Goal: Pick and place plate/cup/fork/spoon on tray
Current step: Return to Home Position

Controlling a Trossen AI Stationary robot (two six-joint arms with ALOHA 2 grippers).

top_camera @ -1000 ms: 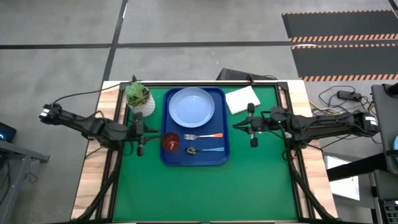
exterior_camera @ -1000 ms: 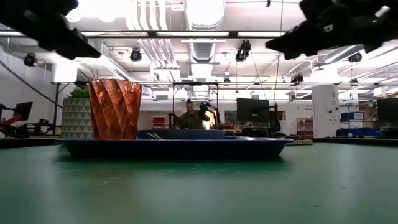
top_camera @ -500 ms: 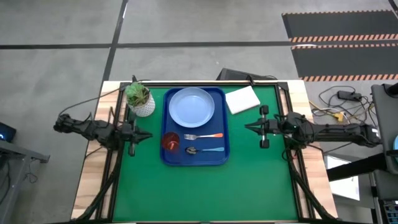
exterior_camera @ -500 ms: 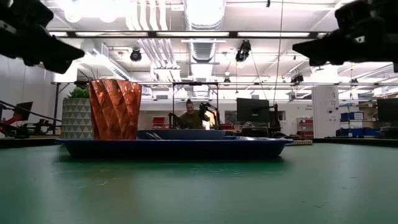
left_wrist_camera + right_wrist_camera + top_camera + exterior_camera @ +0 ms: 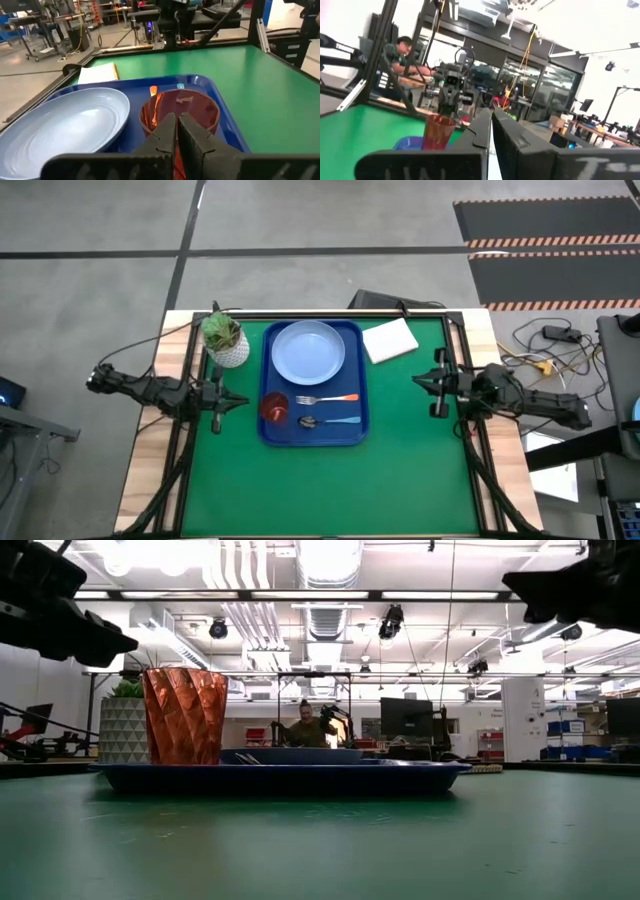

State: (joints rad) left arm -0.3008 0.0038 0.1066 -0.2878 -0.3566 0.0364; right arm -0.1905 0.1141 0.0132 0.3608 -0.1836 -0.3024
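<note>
Green matting carries the tray point(image 5: 314, 432), already loaded. Left gripper point(image 5: 232, 401), clenched empty, hovers beside the cup point(image 5: 274, 407); plate point(image 5: 308, 351), fork point(image 5: 327, 398), spoon point(image 5: 330, 421) aboard; right gripper point(image 5: 426, 381) clenched empty. Placement appears complete; arms parked.

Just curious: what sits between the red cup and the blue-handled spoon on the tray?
Nothing: bare tray floor separates cup and spoon, seen in the high view.

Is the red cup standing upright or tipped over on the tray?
Upright. The cup stands straight on the tray in the low view, its open mouth facing up in the left wrist view.
</note>
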